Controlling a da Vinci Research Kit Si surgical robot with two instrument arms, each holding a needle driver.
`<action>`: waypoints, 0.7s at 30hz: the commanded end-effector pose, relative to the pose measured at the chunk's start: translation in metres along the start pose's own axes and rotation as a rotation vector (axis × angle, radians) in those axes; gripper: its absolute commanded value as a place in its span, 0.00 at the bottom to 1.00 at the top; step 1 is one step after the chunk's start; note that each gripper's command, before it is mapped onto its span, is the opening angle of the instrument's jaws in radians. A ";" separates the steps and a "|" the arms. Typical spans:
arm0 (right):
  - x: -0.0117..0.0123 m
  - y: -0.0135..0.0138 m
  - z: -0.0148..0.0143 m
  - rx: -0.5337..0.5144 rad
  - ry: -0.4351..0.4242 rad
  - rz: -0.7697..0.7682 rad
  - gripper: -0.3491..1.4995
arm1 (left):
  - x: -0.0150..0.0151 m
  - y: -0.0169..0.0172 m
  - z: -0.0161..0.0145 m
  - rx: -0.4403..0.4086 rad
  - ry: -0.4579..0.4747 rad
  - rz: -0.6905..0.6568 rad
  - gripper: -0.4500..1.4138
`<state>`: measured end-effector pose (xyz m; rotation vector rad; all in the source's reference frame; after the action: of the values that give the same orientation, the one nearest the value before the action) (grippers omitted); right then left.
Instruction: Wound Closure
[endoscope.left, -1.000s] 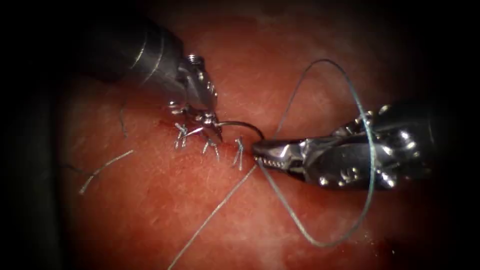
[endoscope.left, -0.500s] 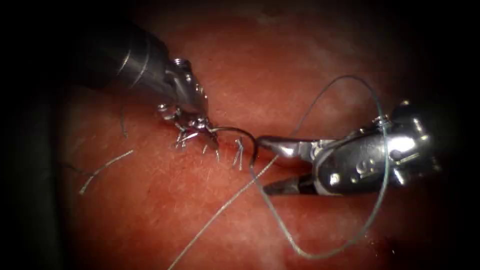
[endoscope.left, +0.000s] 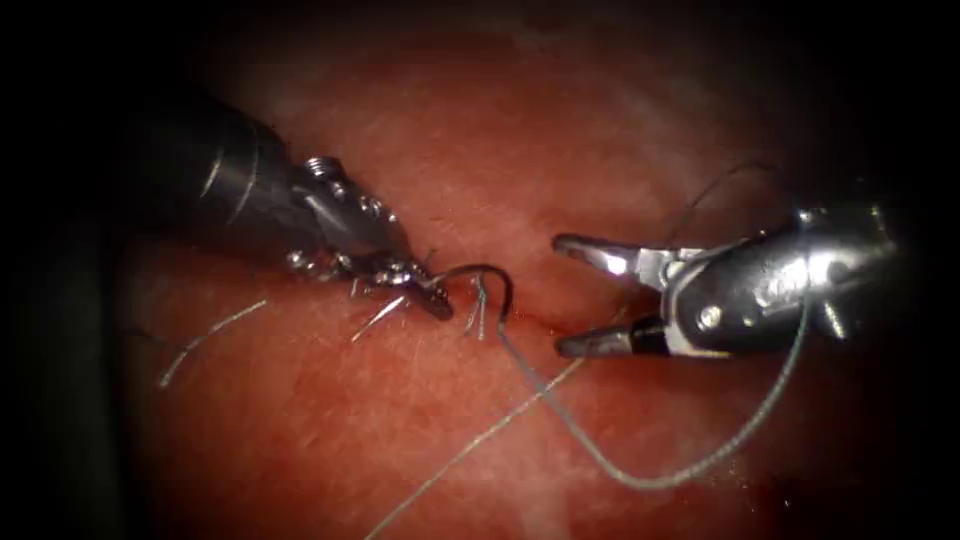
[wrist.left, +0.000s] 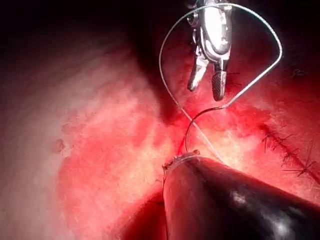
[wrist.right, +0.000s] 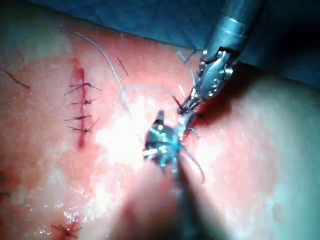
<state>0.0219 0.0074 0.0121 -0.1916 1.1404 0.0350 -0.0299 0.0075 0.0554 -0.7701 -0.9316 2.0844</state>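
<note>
My left tool (endoscope.left: 428, 297) comes in from the upper left and is shut on one end of the curved needle (endoscope.left: 500, 282). The whole arc of the needle shows above the tissue (endoscope.left: 420, 420), just right of the last stitch (endoscope.left: 478, 312), so it is out of the tissue. Thread (endoscope.left: 640, 482) runs from the needle's other end in a wide loop below and up across the front of my right tool (endoscope.left: 560, 296). That tool stands to the right of the needle with its jaws wide open, holding nothing. The left wrist view shows the needle (wrist.left: 188, 132) and the open right tool (wrist.left: 205, 91) inside the thread loop (wrist.left: 272, 42).
A row of tied stitches with short cut ends lies under the left tool's jaws. A second thread strand (endoscope.left: 460, 450) trails toward the lower edge. A loose thread piece (endoscope.left: 210, 338) lies at the left. The right wrist view shows another stitched cut (wrist.right: 80, 107).
My right tool has let go of the needle, opened wide and drawn back to the right. My left tool has kept its hold and carried the needle a little left and down.
</note>
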 end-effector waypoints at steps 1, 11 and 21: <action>-0.0001 -0.0013 0.0005 -0.034 -0.048 0.006 0.79 | -0.0006 0.0002 0.0010 -0.001 0.024 -0.006 0.00; -0.0020 -0.0015 0.0012 -0.127 -0.014 0.067 0.98 | -0.0006 0.0007 0.0007 -0.074 0.297 -0.212 0.00; -0.0024 -0.0007 0.0011 -0.229 0.100 0.228 0.94 | -0.0003 0.0016 0.0018 -0.115 0.513 -0.247 0.00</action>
<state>0.0215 0.0081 0.0142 -0.2723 1.2590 0.3659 -0.0314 0.0067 0.0546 -1.1322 -0.8022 1.5185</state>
